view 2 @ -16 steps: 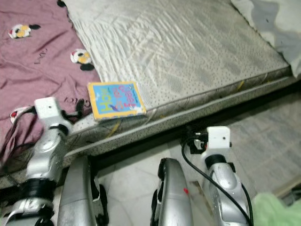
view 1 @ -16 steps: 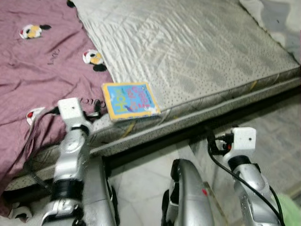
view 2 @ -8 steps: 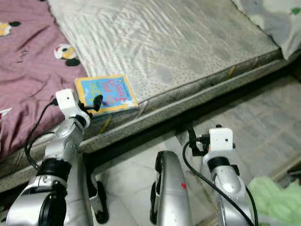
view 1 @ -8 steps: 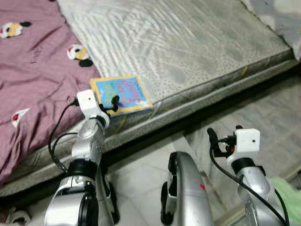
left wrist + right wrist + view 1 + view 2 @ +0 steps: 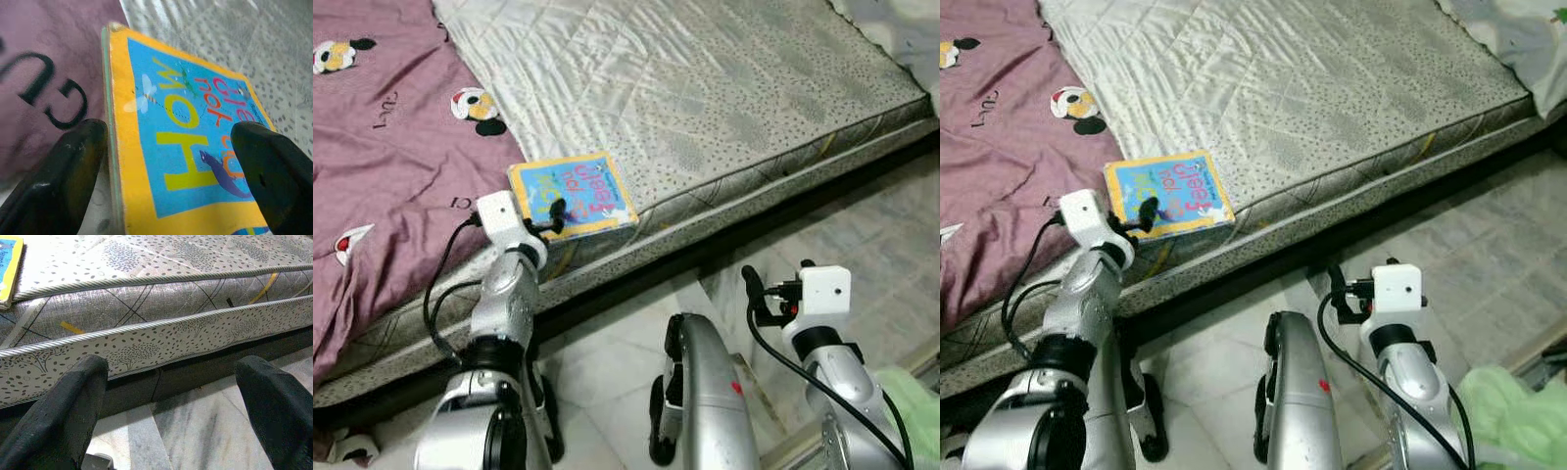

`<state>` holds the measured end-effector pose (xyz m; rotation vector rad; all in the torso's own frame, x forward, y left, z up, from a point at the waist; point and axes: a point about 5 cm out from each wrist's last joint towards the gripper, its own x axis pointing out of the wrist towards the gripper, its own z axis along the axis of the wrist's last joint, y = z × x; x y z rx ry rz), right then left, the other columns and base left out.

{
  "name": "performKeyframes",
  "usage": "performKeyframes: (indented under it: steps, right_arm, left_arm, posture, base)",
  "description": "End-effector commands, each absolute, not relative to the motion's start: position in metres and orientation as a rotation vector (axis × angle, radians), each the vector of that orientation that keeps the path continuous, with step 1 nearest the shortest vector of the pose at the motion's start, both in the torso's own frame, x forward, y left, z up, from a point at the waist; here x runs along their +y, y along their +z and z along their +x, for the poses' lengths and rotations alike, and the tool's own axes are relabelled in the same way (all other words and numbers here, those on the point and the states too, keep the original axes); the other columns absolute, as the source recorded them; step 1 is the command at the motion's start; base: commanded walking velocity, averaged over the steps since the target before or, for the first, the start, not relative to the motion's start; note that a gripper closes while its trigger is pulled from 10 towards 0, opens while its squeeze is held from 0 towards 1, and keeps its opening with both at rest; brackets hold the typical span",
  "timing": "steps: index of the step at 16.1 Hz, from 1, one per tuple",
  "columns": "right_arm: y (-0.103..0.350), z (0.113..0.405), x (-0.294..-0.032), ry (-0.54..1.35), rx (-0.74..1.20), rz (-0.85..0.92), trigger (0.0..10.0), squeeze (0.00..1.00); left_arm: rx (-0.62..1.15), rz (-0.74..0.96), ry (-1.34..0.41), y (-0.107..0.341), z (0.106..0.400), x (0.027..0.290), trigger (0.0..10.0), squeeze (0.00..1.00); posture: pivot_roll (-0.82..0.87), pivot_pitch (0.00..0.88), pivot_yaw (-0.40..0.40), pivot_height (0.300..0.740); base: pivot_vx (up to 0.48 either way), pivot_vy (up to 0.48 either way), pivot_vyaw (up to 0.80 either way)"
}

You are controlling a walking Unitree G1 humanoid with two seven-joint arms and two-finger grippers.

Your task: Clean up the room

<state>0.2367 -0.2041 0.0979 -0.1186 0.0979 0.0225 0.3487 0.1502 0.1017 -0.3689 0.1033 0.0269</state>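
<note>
Left gripper [image 5: 166, 161], fingers spread, straddles the blue-and-yellow picture book [image 5: 572, 196] on the grey quilted mattress [image 5: 724, 88], beside the maroon cartoon-print sheet [image 5: 382, 147]. Right gripper [image 5: 171, 406], also spread, faces the mattress side.

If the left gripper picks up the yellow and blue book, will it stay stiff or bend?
The yellow and blue book probably stays stiff: its edge looks thick like board. It lies flat at the grey quilted mattress edge, so it likely slides rather than rolls. The left gripper, open, straddles it.
</note>
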Motion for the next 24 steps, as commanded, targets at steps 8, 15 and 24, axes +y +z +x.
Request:
performKeyframes:
  steps: [8, 15, 24]
  right_arm:
    - [0.1, 0.236, -0.202, 0.032, 0.102, -0.117, 10.0, 0.0]
    - [0.12, 0.219, -0.169, 0.357, 0.125, 0.051, 10.0, 0.0]
    - [0.122, 0.219, -0.162, 0.414, 0.157, 0.06, 10.0, 0.0]
  left_arm:
    - [0.204, -0.383, 0.083, 0.074, 0.332, 0.158, 10.0, 0.0]
    - [0.249, -0.436, 0.003, 0.079, 0.351, 0.156, 10.0, 0.0]
    - [0.301, -0.596, -0.098, 0.078, 0.359, 0.142, 0.0, 0.0]
  posture:
    - [-0.14, 0.266, -0.046, 0.535]
    - [-0.18, 0.273, -0.05, 0.535]
    - [-0.18, 0.255, -0.046, 0.535]
  base:
    - [0.0, 0.0, 0.0]
    - [0.0, 0.0, 0.0]
    - [0.0, 0.0, 0.0]
